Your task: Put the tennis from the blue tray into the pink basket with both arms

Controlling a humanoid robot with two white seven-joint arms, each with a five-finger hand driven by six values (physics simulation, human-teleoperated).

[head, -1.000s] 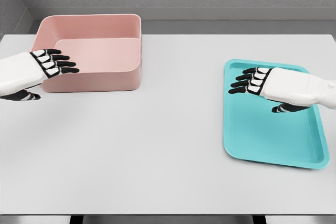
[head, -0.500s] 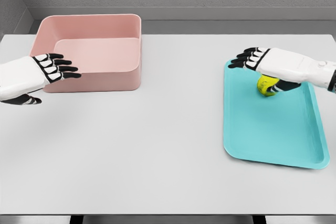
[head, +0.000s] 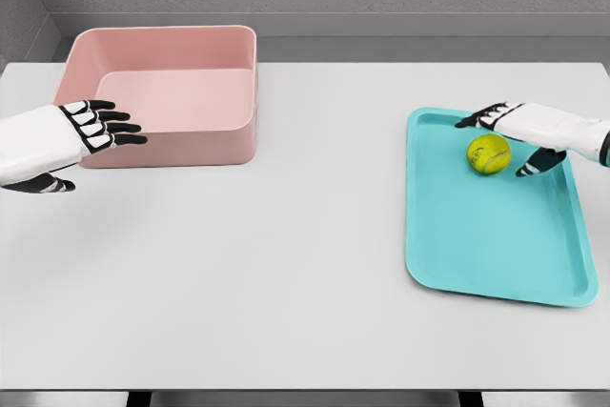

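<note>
A yellow-green tennis ball [head: 488,153] lies on the upper part of the blue tray [head: 477,245] at the right of the table. My right hand [head: 510,135] hovers just behind and to the right of the ball, fingers spread, holding nothing; its thumb points down beside the ball. The pink basket [head: 181,145] stands at the back left with nothing visible inside. My left hand [head: 100,126] is in front of the basket's left front wall, fingers extended and holding nothing.
The white table [head: 286,264] spans the view, its front edge near the bottom. A grey wall runs behind the table.
My right hand has risen and drawn back to the right, uncovering the ball, which now lies alone on the tray. The left hand shifted only slightly.
</note>
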